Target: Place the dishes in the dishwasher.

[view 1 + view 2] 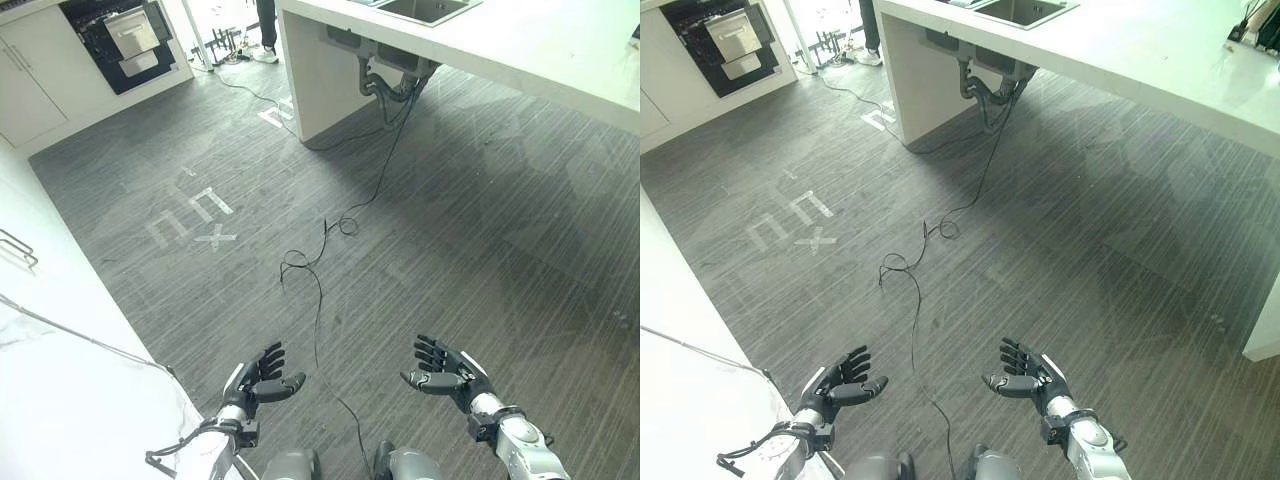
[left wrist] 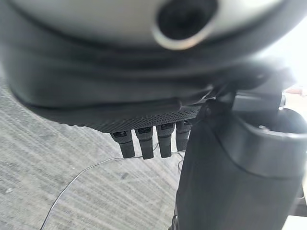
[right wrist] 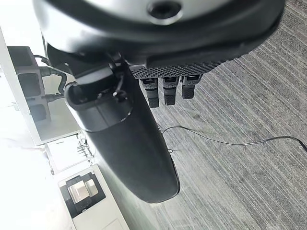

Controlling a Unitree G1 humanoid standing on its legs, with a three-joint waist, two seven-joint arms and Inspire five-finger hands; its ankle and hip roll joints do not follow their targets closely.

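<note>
The dishwasher [image 1: 118, 40] stands closed and dark in the white cabinets at the far left, with pale sheets on its front; it shows again in the right wrist view [image 3: 80, 191]. My left hand [image 1: 262, 380] hangs low over the grey floor, fingers straight and spread, holding nothing. My right hand [image 1: 445, 372] is level with it to the right, also open and empty. In the wrist views the left fingers [image 2: 144, 143] and right fingers [image 3: 165, 92] hang relaxed over bare floor.
A white island counter [image 1: 520, 50] with a sink [image 1: 425, 8] runs along the far right, pipes [image 1: 385, 85] below it. A white counter [image 1: 60, 400] borders my left. White tape marks [image 1: 190, 215] lie on the floor. A person's legs [image 1: 265, 30] stand far back.
</note>
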